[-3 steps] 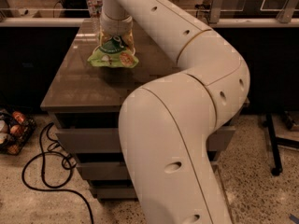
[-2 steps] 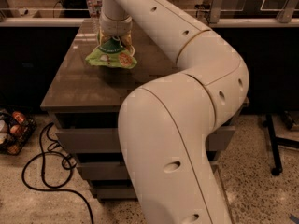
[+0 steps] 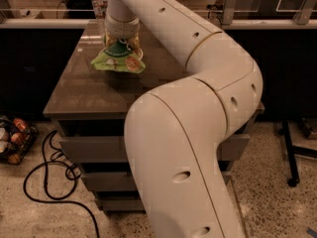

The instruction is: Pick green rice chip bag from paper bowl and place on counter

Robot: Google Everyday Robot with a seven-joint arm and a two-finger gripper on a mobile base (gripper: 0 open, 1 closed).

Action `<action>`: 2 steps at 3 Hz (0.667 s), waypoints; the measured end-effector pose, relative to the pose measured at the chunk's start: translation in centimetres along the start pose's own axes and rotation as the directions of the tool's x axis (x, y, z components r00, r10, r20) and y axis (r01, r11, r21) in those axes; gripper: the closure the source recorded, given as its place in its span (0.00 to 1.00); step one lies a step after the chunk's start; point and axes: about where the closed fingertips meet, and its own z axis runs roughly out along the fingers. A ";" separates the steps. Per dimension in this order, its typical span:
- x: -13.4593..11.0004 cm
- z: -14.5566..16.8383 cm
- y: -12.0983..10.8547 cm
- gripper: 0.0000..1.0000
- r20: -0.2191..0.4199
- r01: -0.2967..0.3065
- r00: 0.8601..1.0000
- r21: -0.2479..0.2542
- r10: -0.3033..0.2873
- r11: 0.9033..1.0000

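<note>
A black cable [image 3: 64, 201] loops on the speckled floor [image 3: 270, 195] beside a basket [image 3: 12, 142].

Gripper [image 3: 120, 43] at far counter [image 3: 81, 95] edge; near surface free, arm [image 3: 198, 133] blocks right.

Speckled floor [image 3: 277, 202], dim warm light

Bright green rice chip bag [image 3: 118, 61] spread wide beneath gripper [image 3: 121, 43], over counter [image 3: 84, 90]
</note>
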 end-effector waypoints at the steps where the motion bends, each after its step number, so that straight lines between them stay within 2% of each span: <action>1: 0.0 -0.1 0.0 1.00 0.000 0.000 1.000 0.000 0.000 1.000; 2: 0.0 -0.1 0.0 1.00 0.000 0.000 1.000 0.000 0.000 1.000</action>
